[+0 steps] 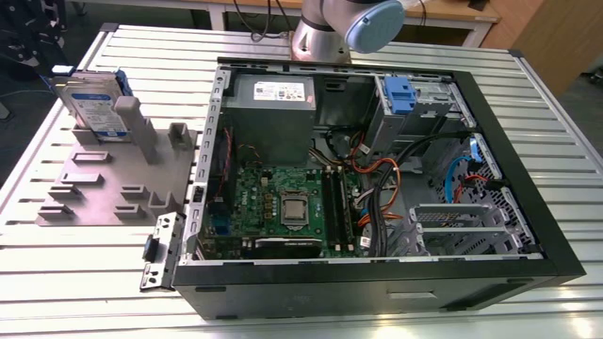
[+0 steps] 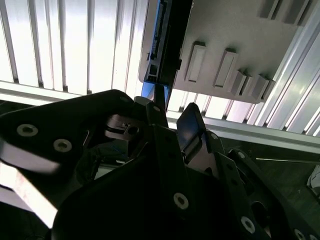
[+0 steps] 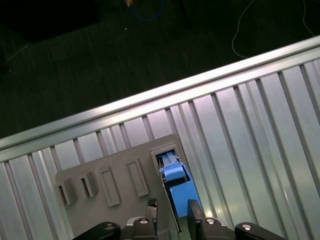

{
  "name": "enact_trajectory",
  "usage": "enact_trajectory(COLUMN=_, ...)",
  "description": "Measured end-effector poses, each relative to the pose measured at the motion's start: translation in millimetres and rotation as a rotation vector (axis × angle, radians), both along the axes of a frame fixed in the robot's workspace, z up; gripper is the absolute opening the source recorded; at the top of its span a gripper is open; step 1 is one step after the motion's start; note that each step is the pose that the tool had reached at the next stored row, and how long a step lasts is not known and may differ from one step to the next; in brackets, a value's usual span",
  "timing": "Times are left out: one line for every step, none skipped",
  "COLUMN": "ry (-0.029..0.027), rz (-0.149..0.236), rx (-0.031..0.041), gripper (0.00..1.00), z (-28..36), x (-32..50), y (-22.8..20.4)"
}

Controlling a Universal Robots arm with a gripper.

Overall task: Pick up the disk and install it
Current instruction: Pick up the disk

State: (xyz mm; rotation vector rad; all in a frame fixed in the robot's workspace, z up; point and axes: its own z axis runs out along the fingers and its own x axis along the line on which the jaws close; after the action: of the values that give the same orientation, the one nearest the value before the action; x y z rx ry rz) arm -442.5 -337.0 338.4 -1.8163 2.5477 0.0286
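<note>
The disk [image 1: 94, 102] stands upright on its edge in a slot of the grey fixture [image 1: 104, 183], at the exterior view's left on the table. Its silver face, label and blue frame show. In both wrist views I look down on its top edge: the disk [image 3: 175, 180] with its blue frame, and the disk [image 2: 161, 45] as a thin dark edge. My gripper [image 3: 172, 206] hangs above it, open, with one dark finger [image 3: 151, 207] on each side of the disk's line and not touching. In the second wrist view the gripper [image 2: 172, 112] shows the same gap.
An open computer case [image 1: 377, 268] lies on the slatted metal table [image 1: 565, 141], with a motherboard, cables, a grey power supply [image 1: 273, 95] and a blue latch [image 1: 400, 95] at a bay. The arm's base [image 1: 325, 35] stands behind the case. The table edge [image 3: 150, 100] and dark floor lie beside the fixture.
</note>
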Motion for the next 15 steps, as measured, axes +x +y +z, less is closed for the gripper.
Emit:
enact_trajectory(ry=0.0001, rz=0.000, rx=0.0000, gripper=0.37, z=0.0, x=0.0, y=0.0)
enact_trajectory(ry=0.0001, rz=0.000, rx=0.0000, gripper=0.37, z=0.0, x=0.0, y=0.0)
enact_trajectory(ry=0.0000, rz=0.001, rx=0.0000, gripper=0.37, z=0.0, x=0.0, y=0.0)
enact_trajectory(ry=0.0000, rz=0.003, rx=0.0000, gripper=0.37, z=0.0, x=0.0, y=0.0)
enact_trajectory(ry=0.0001, rz=0.008, rx=0.0000, gripper=0.37, z=0.0, x=0.0, y=0.0)
enact_trajectory(ry=0.0001, rz=0.019, rx=0.0000, gripper=0.37, z=0.0, x=0.0, y=0.0)
enact_trajectory(ry=0.0001, rz=0.033, rx=0.0000, gripper=0.37, z=0.1, x=-0.1, y=0.0)
enact_trajectory(ry=0.0000, rz=0.048, rx=0.0000, gripper=0.37, z=0.0, x=-0.1, y=0.0)
enact_trajectory(ry=0.0000, rz=0.064, rx=0.0000, gripper=0.37, z=0.0, x=0.0, y=0.0)
enact_trajectory(ry=0.0000, rz=0.080, rx=0.0000, gripper=0.37, z=0.0, x=0.0, y=0.0)
enact_trajectory(ry=0.0000, rz=0.095, rx=0.0000, gripper=0.37, z=0.0, x=0.0, y=0.0)
enact_trajectory(ry=0.0001, rz=0.105, rx=0.0000, gripper=0.37, z=0.0, x=0.0, y=0.0)
enact_trajectory(ry=0.0001, rz=0.108, rx=0.0000, gripper=0.37, z=0.1, x=0.0, y=0.0)
enact_trajectory(ry=0.0001, rz=0.108, rx=0.0000, gripper=0.37, z=0.0, x=0.0, y=0.0)
enact_trajectory(ry=0.0000, rz=0.109, rx=0.0000, gripper=0.37, z=0.0, x=0.0, y=0.0)
